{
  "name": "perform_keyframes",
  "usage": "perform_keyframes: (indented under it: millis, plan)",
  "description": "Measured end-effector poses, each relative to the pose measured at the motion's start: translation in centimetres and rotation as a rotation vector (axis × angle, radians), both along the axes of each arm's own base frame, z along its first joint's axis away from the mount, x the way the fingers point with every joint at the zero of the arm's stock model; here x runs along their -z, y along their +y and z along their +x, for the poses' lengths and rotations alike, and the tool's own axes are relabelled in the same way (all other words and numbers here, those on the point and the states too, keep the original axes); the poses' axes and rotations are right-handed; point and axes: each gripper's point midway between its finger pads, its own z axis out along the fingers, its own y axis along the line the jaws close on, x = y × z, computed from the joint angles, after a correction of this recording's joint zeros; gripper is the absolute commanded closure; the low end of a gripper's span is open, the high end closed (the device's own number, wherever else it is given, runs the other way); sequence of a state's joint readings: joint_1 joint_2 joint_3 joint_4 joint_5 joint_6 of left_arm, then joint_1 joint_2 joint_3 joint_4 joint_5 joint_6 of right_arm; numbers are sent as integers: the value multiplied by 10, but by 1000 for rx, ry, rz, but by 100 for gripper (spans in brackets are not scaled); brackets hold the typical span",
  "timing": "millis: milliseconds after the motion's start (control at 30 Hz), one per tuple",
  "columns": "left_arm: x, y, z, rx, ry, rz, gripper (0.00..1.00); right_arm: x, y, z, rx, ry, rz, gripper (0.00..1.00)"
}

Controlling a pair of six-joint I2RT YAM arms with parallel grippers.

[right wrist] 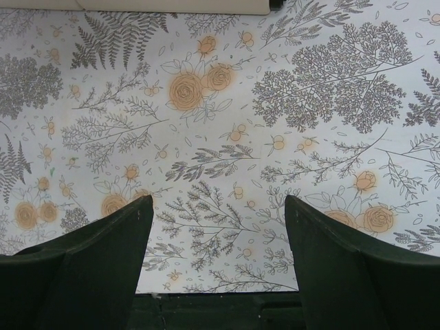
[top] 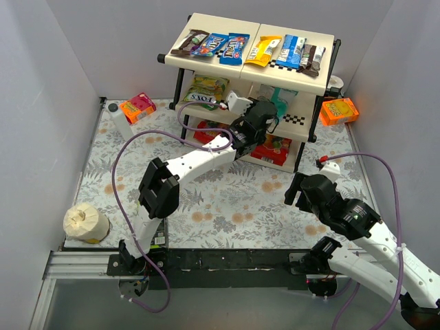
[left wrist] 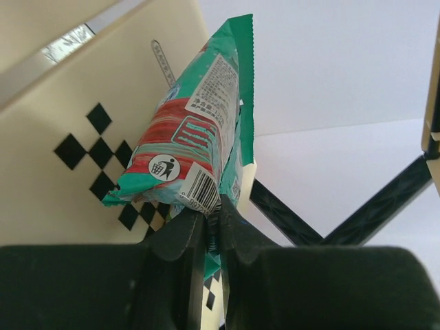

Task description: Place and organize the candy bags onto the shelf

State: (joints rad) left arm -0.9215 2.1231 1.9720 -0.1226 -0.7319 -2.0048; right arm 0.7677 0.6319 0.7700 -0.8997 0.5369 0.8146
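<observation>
L jaws clamped on the bottom seam of a teal-and-red candy bag. The bag stands up out of the jaws, barcode end low, crimped edge on top. L arm reaches into the mid tier of the shelf, right half, so the bag sits close beside a cream panel w/ black checker marks.

Top tier, L to R: dark brown bar, two blue M&M's bags, yellow bag, blue-white bag, more dark bars, all lying flat in a row. Mid tier, left half: Fox's bag. Bottom tier: red bags.

R jaws apart, holding nothing, over the bare floral desk. R arm is low at the near right, well apart from the shelf.

Orange box on the desk left of the shelf, another orange box on the right.
</observation>
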Motion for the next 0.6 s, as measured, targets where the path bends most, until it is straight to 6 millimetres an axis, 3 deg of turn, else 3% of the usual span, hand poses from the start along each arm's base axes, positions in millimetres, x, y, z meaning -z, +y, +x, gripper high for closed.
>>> perform_keyframes:
  millis: [67,167,400,600]
  plan:
    - [2,3,0,-16,3,11,61,0,0,0,0,1,-1,16]
    - [5,6,0,-34,7,26,53,1,-1,0,1,2,-4,16]
    - [2,9,-1,-45,1,21,53,1,-1,0,3,4,-8,16]
    - [3,24,-17,-35,12,34,53,0,-3,1,12,-1,-20,17]
